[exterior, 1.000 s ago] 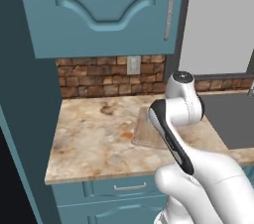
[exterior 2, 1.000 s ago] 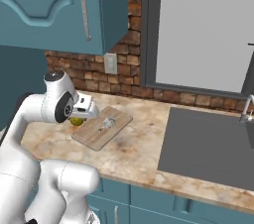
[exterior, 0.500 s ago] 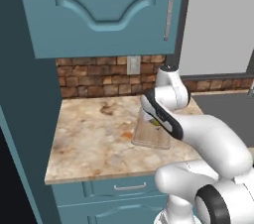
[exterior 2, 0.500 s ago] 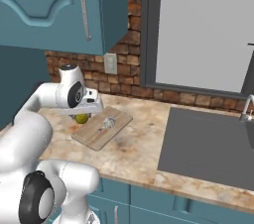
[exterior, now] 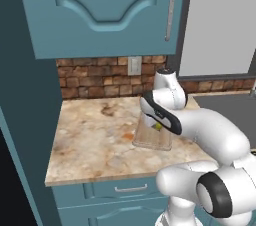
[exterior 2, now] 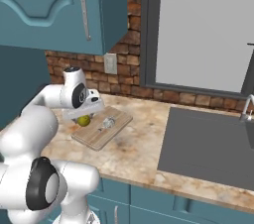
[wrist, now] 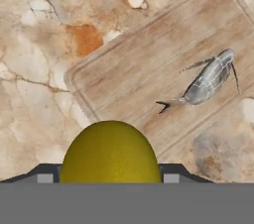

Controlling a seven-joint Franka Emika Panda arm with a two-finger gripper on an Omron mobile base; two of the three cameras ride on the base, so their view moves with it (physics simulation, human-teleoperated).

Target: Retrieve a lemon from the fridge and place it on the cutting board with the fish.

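Note:
My gripper [exterior 2: 85,115] is shut on the lemon [exterior 2: 84,120], a yellow-green ball held just over the left end of the tan cutting board [exterior 2: 99,135]. In the hand view the lemon [wrist: 110,151] bulges up between the two dark fingertips [wrist: 45,173], with the cutting board [wrist: 144,64] below it. The fish [wrist: 208,79], grey and slender, lies on the board to the right of the lemon. From the left base view the lemon [exterior: 157,126] peeks out under my forearm above the cutting board [exterior: 149,141]. The fridge is out of view.
The board rests on a marbled beige counter [exterior: 95,140] against a brick backsplash with a wall outlet [exterior 2: 110,63]. A dark sink [exterior 2: 208,143] with a faucet [exterior 2: 245,109] lies to the right. Teal upper cabinets [exterior: 105,10] hang overhead.
The arm's elbow has swung round and the hand has edged slightly toward the board and lower, the lemon staying in its grip. Board and fish have not moved.

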